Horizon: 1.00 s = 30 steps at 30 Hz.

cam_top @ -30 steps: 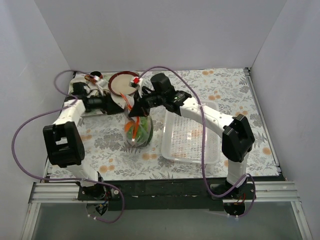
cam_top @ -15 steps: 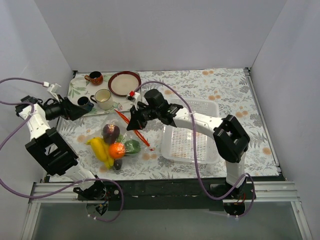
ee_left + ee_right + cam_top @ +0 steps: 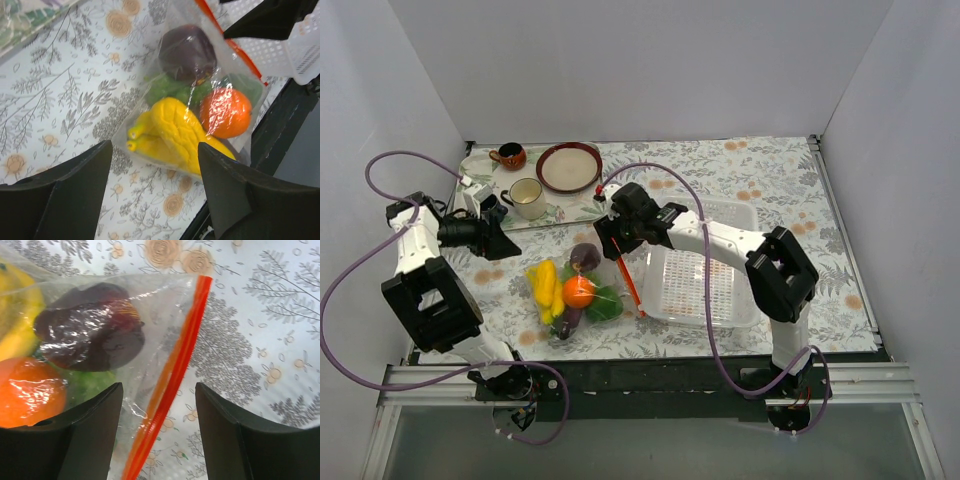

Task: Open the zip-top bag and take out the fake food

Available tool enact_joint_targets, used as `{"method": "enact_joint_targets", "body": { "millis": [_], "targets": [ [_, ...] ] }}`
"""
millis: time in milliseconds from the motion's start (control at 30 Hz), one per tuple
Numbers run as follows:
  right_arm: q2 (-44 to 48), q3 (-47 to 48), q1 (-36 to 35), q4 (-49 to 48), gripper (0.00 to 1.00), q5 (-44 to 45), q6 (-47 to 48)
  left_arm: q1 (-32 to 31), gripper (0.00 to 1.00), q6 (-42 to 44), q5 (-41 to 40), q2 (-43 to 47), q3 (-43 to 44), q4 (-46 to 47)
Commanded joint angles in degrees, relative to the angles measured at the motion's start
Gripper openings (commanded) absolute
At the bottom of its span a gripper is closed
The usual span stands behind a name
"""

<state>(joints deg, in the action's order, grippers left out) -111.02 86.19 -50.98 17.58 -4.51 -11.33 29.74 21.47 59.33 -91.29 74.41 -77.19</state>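
Note:
The zip-top bag (image 3: 582, 290) lies flat on the flowered cloth, left of the basket, its orange-red zip strip (image 3: 628, 283) along its right edge. Inside it is the fake food: yellow bananas (image 3: 170, 132), an orange (image 3: 226, 113), a dark purple piece (image 3: 186, 52) and green pieces (image 3: 167, 89). My right gripper (image 3: 612, 245) hovers open just over the bag's far end; in the right wrist view the zip strip (image 3: 172, 382) runs between its fingers (image 3: 90, 435) untouched. My left gripper (image 3: 505, 244) is open to the left of the bag, and its fingers (image 3: 60, 200) frame the bag's edge by the bananas.
A white perforated basket (image 3: 705, 270) stands right of the bag, under the right arm. At the back left a tray (image 3: 480, 165) carries a brown mug (image 3: 508, 156), a cream cup (image 3: 527, 197) and a red-rimmed bowl (image 3: 569, 166). The table's front edge is close below the bag.
A second ago my right gripper held the bag up by its zip edge; it has since opened and the bag now lies on the cloth. My left arm swung outward, then back toward the bag.

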Motion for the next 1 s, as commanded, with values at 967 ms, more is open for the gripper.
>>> {"method": "enact_joint_targets", "body": {
  "millis": [967],
  "targets": [
    [9.9, -12.4, 3.9, 2.1, 0.57, 9.9, 8.8, -23.2, 0.54, -15.4, -27.2, -14.5, -10.3, 23.3]
  ]
}}
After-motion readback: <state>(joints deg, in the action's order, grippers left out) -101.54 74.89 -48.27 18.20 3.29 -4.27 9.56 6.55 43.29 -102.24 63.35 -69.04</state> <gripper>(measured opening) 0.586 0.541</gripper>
